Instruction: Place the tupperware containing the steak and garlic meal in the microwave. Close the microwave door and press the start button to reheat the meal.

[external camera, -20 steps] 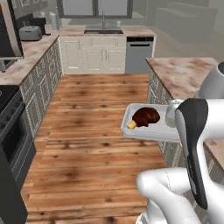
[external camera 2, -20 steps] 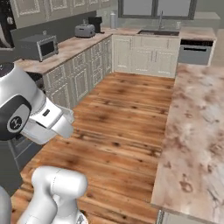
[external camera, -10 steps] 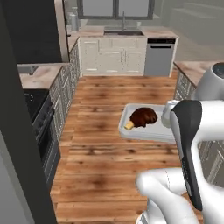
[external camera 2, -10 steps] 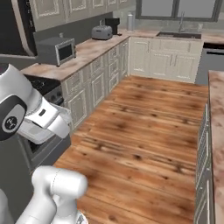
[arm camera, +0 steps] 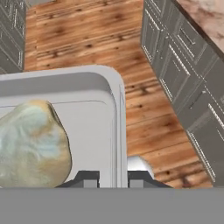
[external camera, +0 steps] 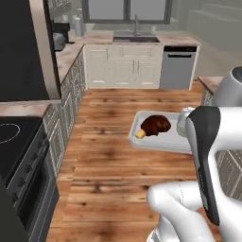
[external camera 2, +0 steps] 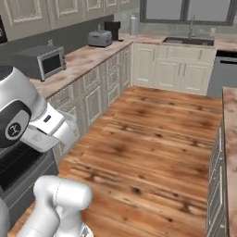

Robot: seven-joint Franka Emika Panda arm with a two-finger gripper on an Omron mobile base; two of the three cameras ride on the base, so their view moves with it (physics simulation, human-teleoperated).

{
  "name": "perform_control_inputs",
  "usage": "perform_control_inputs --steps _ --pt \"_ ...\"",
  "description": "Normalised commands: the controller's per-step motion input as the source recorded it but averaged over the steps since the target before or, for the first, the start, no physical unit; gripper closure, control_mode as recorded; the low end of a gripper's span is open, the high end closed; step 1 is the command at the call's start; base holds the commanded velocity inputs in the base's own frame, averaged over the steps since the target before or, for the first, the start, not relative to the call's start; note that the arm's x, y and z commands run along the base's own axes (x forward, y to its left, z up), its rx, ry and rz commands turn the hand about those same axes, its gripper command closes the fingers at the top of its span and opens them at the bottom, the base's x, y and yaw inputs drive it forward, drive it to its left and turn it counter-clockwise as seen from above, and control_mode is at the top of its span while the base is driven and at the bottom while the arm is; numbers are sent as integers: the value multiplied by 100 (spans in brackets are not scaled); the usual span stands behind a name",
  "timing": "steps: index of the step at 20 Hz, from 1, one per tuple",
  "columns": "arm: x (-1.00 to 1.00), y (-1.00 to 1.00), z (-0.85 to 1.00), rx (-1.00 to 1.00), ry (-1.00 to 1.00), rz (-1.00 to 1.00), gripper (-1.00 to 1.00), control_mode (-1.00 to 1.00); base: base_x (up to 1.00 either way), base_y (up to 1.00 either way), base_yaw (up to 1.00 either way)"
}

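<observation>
The tupperware (external camera: 150, 140), a shallow grey-white tray, hangs level above the wood floor in the left base view. On it lies the dark reddish-brown steak (external camera: 155, 125) with a small tan piece (external camera: 140, 134). My gripper (arm camera: 113, 178) is shut on the tray's right rim (arm camera: 117, 131), with one finger on each side of the wall. The pale garlic bulb (arm camera: 32, 144) sits inside the tray, close to the hand. A tall black glossy panel with a beige bar along its edge, the microwave door (external camera: 20, 52), stands at the far left. The microwave's cavity is out of view.
A black stove (external camera: 19, 146) sits low on the left. Grey cabinet runs line both sides of the wood floor (external camera 2: 152, 139). A small grey countertop oven (external camera 2: 44, 60) and a toaster (external camera 2: 100, 39) stand on the left counter. The sink (external camera: 136, 39) and dishwasher (external camera: 177, 68) are at the far end.
The whole scene has slid right in both base views, so the camera has turned left. The black panel and stove take up more of the left base view. The tray stays in my grip.
</observation>
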Motion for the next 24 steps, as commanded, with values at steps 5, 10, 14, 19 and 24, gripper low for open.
perform_control_inputs --steps 5,10,14,19,24 --pt "0 0 0 0 0 0 100 100 93 0 36" --pt "0 0 0 0 0 0 100 100 76 0 68" --pt "0 0 0 0 0 0 100 100 75 0 72" --pt "0 0 0 0 0 0 100 100 77 -1 73" --pt "0 0 0 0 0 0 100 100 76 -8 70"
